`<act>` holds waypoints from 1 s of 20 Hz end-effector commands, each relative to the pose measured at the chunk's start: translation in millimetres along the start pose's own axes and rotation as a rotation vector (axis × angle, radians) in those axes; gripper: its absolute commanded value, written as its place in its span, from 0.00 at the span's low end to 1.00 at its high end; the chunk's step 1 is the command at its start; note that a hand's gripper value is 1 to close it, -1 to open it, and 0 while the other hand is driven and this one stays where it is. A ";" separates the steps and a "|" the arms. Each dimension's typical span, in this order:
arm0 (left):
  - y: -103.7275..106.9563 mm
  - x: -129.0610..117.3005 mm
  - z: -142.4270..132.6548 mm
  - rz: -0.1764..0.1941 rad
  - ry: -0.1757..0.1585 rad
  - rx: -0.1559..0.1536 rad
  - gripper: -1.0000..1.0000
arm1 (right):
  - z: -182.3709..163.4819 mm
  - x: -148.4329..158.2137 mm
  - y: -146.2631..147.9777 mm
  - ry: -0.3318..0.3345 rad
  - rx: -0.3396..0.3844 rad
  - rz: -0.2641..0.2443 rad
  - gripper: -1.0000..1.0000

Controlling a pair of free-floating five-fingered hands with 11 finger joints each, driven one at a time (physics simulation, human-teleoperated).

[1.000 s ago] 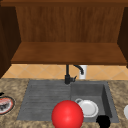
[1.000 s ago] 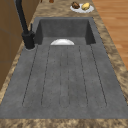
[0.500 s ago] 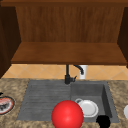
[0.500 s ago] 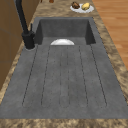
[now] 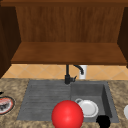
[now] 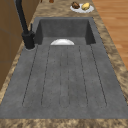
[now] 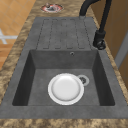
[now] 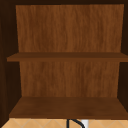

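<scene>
Black right hand (image 5: pixel 103 121) beside plate (image 5: pixel 89 108)

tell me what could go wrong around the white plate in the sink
1. The white plate lies flat on the basin floor next to the drain, so a grab at its rim may slip.
2. The right hand sits low by the sink's front right corner and might bump the basin wall.
3. The red ball blocks part of the front view there.

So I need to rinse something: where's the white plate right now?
The white plate lies flat on the floor of the sink basin, right of the draining board in the front view, beside the drain.
</scene>
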 end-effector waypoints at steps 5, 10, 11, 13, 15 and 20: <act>22.1 15.4 -15.1 0.011 0.074 -0.003 0.00 | 0.0 0.0 0.0 0.000 0.000 0.000 0.50; 30.4 37.8 -23.5 0.019 0.077 -0.021 0.00 | 0.0 0.0 0.0 0.000 0.000 0.000 0.50; 29.7 43.1 -23.7 0.021 0.082 -0.017 0.00 | 0.0 0.0 0.0 0.000 0.000 0.000 0.50; 29.3 49.9 -25.5 0.036 0.084 -0.013 0.00 | 0.0 0.0 0.0 0.000 0.000 0.000 0.50; 27.4 57.5 -27.8 0.048 0.084 -0.020 0.00 | 0.0 0.0 0.0 0.000 0.000 0.000 0.50; 19.5 70.1 -34.5 0.040 0.087 0.009 0.00 | 0.0 0.0 0.0 0.000 0.000 0.000 0.50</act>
